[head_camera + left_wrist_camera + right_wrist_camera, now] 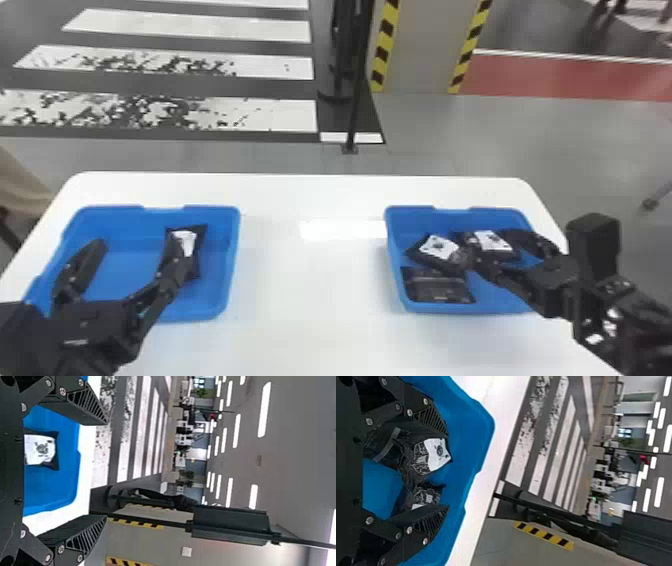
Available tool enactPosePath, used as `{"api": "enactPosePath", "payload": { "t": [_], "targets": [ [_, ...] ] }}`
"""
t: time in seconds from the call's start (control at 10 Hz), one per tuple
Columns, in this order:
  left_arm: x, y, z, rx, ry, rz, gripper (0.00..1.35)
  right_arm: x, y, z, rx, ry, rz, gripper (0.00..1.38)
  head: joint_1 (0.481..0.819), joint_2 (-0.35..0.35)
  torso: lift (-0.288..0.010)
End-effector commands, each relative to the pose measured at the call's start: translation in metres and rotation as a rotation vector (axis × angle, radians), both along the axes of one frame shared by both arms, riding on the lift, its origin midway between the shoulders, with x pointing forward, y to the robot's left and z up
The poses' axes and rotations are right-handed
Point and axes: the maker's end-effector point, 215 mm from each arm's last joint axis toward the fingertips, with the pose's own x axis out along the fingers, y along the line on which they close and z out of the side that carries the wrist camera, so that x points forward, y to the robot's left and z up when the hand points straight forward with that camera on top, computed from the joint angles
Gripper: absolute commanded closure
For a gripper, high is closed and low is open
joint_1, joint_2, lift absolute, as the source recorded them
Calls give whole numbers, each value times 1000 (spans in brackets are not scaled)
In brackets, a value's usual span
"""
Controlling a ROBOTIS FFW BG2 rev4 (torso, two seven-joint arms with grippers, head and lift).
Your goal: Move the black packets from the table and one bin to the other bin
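The lone packet (189, 241) lies in the left bin (231, 252), nearer that bin's right wall, its long axis running roughly from the desk's (310, 275) near edge toward its far edge. The left end effector (139, 243) is much the nearer, its fingers spread. In the head view its right finger partly covers the packet; in the left wrist view the packet lies ahead, within the span of the fingers. With the fingers set to its left and right, closing across its short axis looks the likely grip, after a reach forward and down.

Toward the desk's right edge, the right bin (394, 242) holds three packets (437, 290), which suggests it is the receiving one. The right end effector (447, 471) is over them, fingers spread around part of the pile; whether it touches any, I cannot tell.
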Motion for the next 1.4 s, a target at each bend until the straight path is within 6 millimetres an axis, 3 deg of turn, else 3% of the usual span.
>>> {"api": "enactPosePath", "payload": {
  "t": [0.0, 0.1, 0.4, 0.9, 1.1, 1.3],
  "targets": [
    [11, 4, -31, 11, 125, -24, 206, -20, 15, 34, 65, -135, 7, 122, 695, -114, -110],
    [16, 10, -38, 42, 158, -21, 206, -31, 20, 46, 83, -186, -7, 124, 695, -115, -110],
    [28, 15, -69, 84, 274, -30, 206, -46, 26, 46, 137, -213, -15, 125, 695, -76, -110],
    [56, 15, -129, 110, 471, -77, 208, -46, 43, 47, 172, -223, 14, 125, 695, -53, -110],
    [79, 17, -126, 140, 430, -73, 279, -44, 45, 42, 193, -216, 17, 125, 695, -42, -110],
    [98, 15, -141, 132, 469, -95, 363, -42, 49, 42, 203, -216, 27, 125, 695, -36, -110]
  ]
}}
